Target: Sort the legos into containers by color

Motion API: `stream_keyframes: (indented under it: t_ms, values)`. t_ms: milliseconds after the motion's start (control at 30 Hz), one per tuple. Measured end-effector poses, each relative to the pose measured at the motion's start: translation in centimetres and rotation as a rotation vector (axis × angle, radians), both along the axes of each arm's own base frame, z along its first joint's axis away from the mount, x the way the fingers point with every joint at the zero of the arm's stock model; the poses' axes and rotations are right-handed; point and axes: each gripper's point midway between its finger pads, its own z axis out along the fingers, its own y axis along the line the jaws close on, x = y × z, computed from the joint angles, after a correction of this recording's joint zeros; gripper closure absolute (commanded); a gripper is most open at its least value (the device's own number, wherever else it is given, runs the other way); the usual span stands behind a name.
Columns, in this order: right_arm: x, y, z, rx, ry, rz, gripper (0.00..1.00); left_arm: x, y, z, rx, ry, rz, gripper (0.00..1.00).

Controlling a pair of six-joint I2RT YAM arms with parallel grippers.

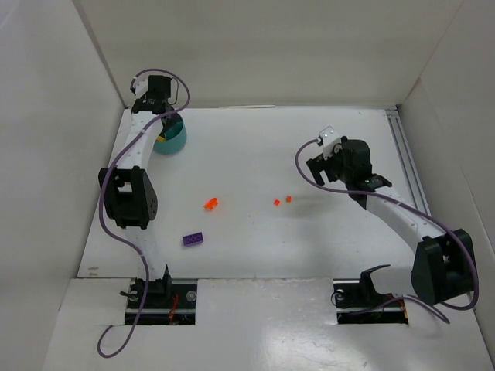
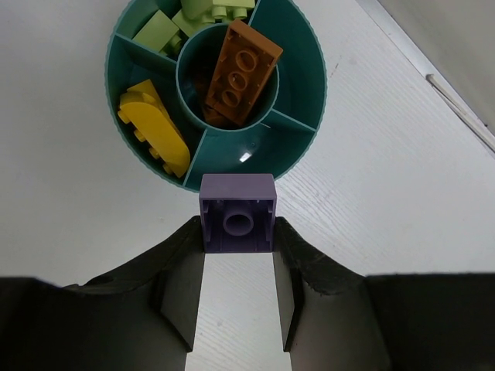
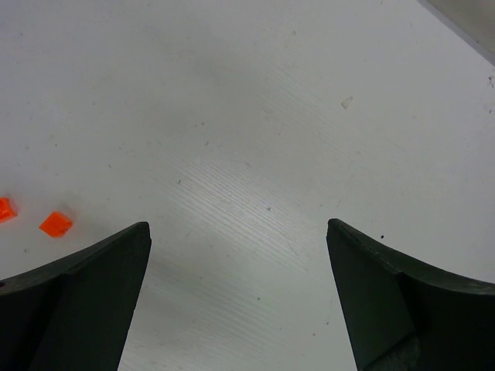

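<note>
Top external view: my left end effector point(image 1: 160, 116) hangs over the teal tub point(image 1: 174, 141) at the far left corner of the table point(image 1: 255, 147). Loose on the table are a purple brick point(image 1: 193, 239) toward the near left corner, a red-orange brick point(image 1: 210, 204) nearer the middle, and two small red-orange bits point(image 1: 277, 202) beside each other at the centre. My right end effector point(image 1: 329, 158) hovers over the right half.

Left wrist view: the jaws are partly closed on the sides of a lavender brick point(image 2: 237, 212), hollow underside toward the camera, held just short of the tub's near rim point(image 2: 255, 171). Inside, an orange-brown brick point(image 2: 241, 69) fills the inner ring, a yellow brick point(image 2: 153, 127) lies in one outer compartment and pale green bricks point(image 2: 182, 23) in the next. The nearest compartment looks empty.

Right wrist view: jaws spread fully, holding nothing, with bare table between and the red-orange bits point(image 3: 56, 223) off to one side.

I judge the sort about half done: the lavender, purple and three red-orange pieces remain.
</note>
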Motion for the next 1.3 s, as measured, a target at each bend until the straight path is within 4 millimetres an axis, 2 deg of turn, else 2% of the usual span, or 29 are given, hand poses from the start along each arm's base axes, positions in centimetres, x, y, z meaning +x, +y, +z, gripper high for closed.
stream_keyframes:
  t_ms: [200, 400, 500, 767, 1000, 1300]
  values:
    - [0.3, -0.4, 0.4, -0.010, -0.011, 0.001, 0.00, 0.2, 0.1, 0.6, 0.004, -0.008, -0.001, 0.83]
    - [0.5, -1.1, 0.4, -0.012, -0.012, -0.014, 0.00, 1.5, 0.0, 2.2, 0.002, -0.055, -0.001, 0.82]
    - [0.5, -1.2, 0.4, -0.014, -0.012, -0.017, 0.00, 1.7, 0.0, 2.3, 0.002, -0.058, -0.001, 0.82]
    - [0.6, -1.8, 0.3, -0.016, -0.011, -0.030, 0.00, 1.8, 0.0, 1.6, 0.014, -0.038, -0.016, 0.81]
    - [0.5, -1.9, -0.6, -0.022, 0.020, -0.028, 0.00, 2.0, -0.4, 0.6, 0.048, -0.012, -0.069, 0.81]
    - [0.3, -1.9, -0.9, -0.028, 0.048, -0.025, 0.00, 2.3, -2.8, -2.0, 0.104, 0.045, -0.149, 0.78]
